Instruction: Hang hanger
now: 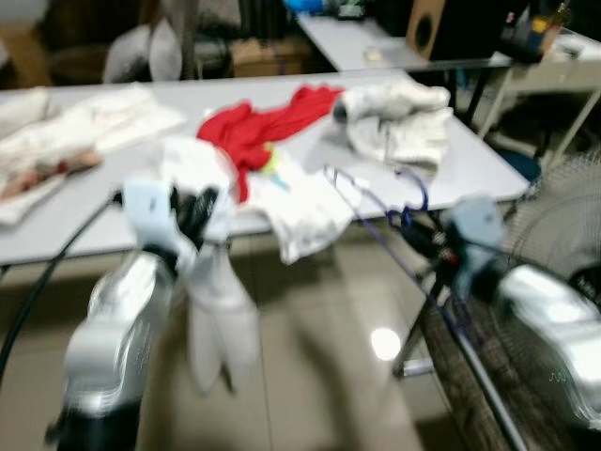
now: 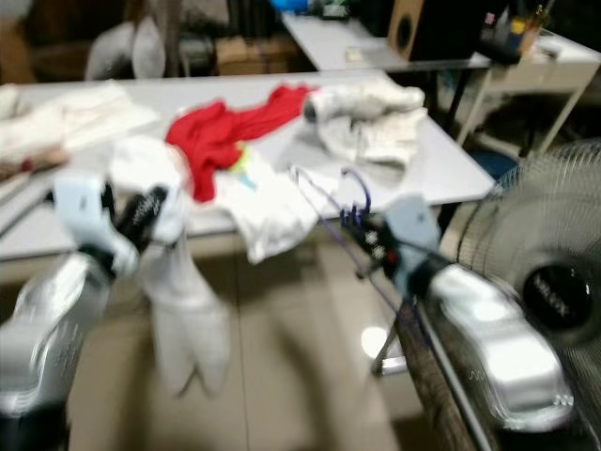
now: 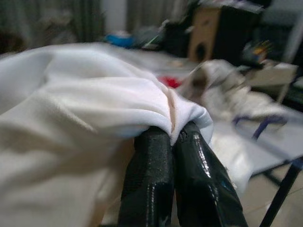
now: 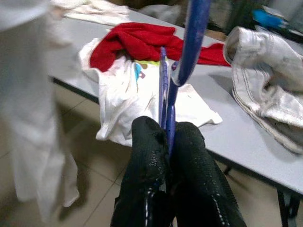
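Right wrist view has the right gripper (image 4: 166,137) with its two black fingers (image 4: 147,156) pressed together on the thin blue hanger (image 4: 191,42), whose wire rises from between them and curves up toward the hook. Seen from the head cameras, that hanger is held up in front of the robot's right arm, over the near edge of the grey surface (image 1: 488,164) and high above the tiled floor (image 1: 319,319). The left gripper (image 1: 192,211) is raised on the other side, its fingers (image 3: 151,161) clamped shut on a fold of a white garment (image 1: 221,310) that hangs down limp below the edge of the surface. Lying on the surface are a red cloth (image 1: 258,122), a white shirt with a small coloured print (image 1: 300,202) draped over the near edge, a crumpled off-white garment (image 1: 399,117) further right, and more pale clothes (image 1: 66,136) at the far left. A standing fan (image 2: 554,272) is close beside the right arm. Both head views are blurred.
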{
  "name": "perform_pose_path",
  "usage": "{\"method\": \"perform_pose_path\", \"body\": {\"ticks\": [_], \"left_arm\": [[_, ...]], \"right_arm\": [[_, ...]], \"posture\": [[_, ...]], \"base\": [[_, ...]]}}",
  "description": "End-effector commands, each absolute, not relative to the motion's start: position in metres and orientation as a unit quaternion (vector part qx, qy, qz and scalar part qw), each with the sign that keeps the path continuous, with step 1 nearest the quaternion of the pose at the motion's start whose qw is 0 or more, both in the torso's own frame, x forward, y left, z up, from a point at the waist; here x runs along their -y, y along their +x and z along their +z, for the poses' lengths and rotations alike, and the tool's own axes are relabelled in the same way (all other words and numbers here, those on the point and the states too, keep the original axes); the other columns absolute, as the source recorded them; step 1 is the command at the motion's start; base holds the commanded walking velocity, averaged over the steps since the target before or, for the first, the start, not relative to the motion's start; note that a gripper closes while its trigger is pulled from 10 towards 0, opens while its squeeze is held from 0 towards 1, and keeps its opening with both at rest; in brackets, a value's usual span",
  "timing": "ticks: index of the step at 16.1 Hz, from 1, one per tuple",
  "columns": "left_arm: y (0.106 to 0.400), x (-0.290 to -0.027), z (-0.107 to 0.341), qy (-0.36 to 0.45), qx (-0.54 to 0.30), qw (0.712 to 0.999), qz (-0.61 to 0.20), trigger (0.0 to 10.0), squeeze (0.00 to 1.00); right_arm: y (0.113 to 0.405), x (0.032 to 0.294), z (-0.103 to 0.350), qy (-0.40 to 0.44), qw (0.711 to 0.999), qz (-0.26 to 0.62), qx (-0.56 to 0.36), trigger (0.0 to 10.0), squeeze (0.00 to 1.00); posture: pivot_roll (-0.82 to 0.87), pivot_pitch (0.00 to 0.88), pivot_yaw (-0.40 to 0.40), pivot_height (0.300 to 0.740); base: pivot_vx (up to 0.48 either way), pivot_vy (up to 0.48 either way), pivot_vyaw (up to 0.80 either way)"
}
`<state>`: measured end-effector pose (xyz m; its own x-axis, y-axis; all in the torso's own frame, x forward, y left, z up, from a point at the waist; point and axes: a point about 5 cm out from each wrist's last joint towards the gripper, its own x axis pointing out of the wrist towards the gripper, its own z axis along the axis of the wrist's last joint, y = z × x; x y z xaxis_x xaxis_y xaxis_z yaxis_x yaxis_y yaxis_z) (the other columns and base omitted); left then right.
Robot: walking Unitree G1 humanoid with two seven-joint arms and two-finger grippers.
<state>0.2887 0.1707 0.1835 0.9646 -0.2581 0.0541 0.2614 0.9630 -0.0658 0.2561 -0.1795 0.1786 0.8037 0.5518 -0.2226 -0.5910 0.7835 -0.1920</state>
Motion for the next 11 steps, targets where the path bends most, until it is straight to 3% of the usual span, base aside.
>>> {"method": "perform_pose_path", "body": {"ticks": [1, 5, 8, 11], "left_arm": [[0.297, -0.158, 0.196, -0.041, 0.045, 0.983, -0.173, 10.0, 0.00], [0.325, -0.144, 0.227, -0.040, 0.084, 0.971, -0.221, 10.0, 0.00], [0.345, -0.133, 0.259, -0.044, 0.119, 0.960, -0.250, 10.0, 0.00], [0.350, -0.126, 0.290, -0.046, 0.156, 0.945, -0.284, 10.0, 0.00]], "right_arm": [[0.248, 0.184, 0.188, -0.132, 0.922, 0.355, -0.077, 10.0, 0.00], [0.215, 0.180, 0.205, -0.132, 0.838, 0.517, -0.114, 10.0, 0.00], [0.214, 0.167, 0.210, -0.118, 0.808, 0.568, -0.102, 10.0, 0.00], [0.222, 0.156, 0.210, -0.121, 0.796, 0.586, -0.091, 10.0, 0.00]], "posture": [[-0.15, 0.000, 0.010, 0.740], [-0.15, 0.000, 0.004, 0.740], [-0.14, 0.000, 0.005, 0.740], [-0.14, 0.000, 0.009, 0.740]], "base": [[0.386, 0.000, 0.00], [0.382, 0.000, 0.00], [0.382, 0.000, 0.00], [0.384, 0.000, 0.00]]}}
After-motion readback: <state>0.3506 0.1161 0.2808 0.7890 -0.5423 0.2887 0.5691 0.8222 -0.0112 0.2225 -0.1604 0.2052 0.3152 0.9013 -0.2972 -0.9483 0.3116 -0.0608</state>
